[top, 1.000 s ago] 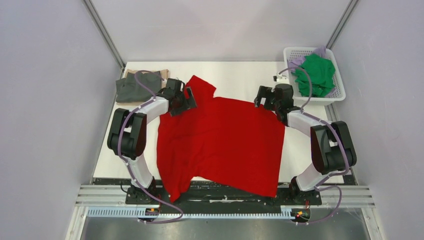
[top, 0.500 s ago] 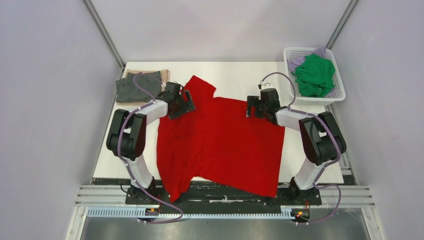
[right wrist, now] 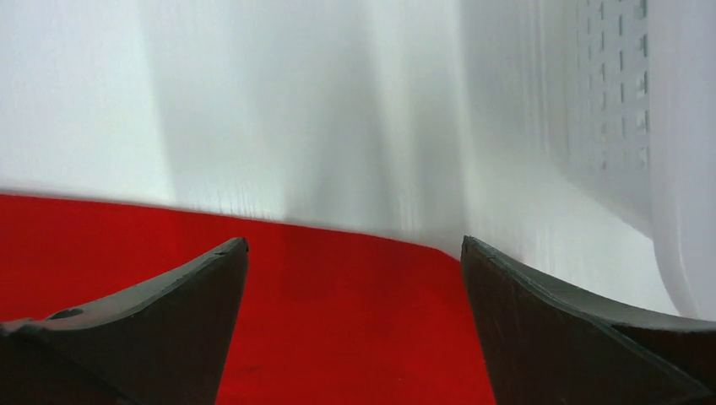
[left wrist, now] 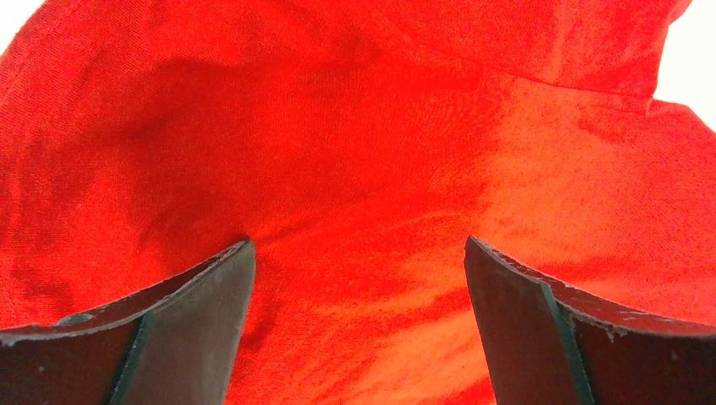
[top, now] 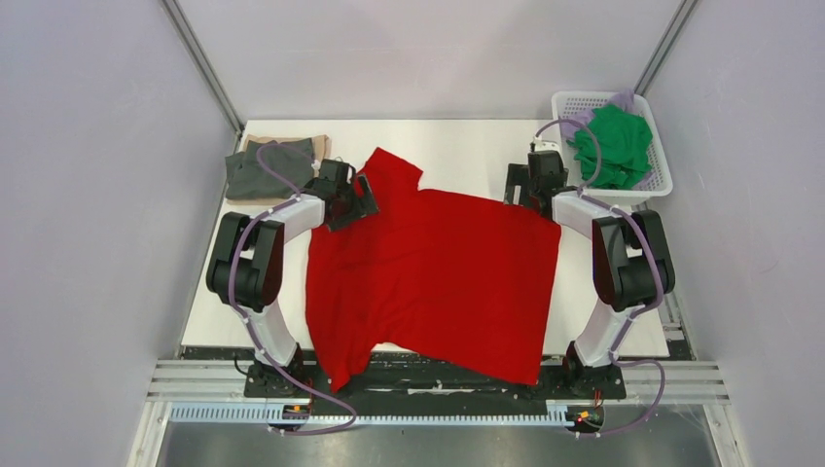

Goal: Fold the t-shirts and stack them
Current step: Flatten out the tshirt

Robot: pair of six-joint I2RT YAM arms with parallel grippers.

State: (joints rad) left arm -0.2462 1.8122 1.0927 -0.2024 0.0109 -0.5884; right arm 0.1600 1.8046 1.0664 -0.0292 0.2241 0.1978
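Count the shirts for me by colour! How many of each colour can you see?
Red shirt: 1
Grey shirt: 1
Tan shirt: 1
Green shirt: 1, crumpled in a heap
Lilac shirt: 1, mostly hidden
Total: 5

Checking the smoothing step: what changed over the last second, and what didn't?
The right claw swung in over the red t-shirt, then back out toward the basket; the shirt's far right corner now lies slightly further out. The claw stayed open, holding nothing. The left claw barely moved, open over the shirt's far left. The folded pile and the green shirt stayed put.
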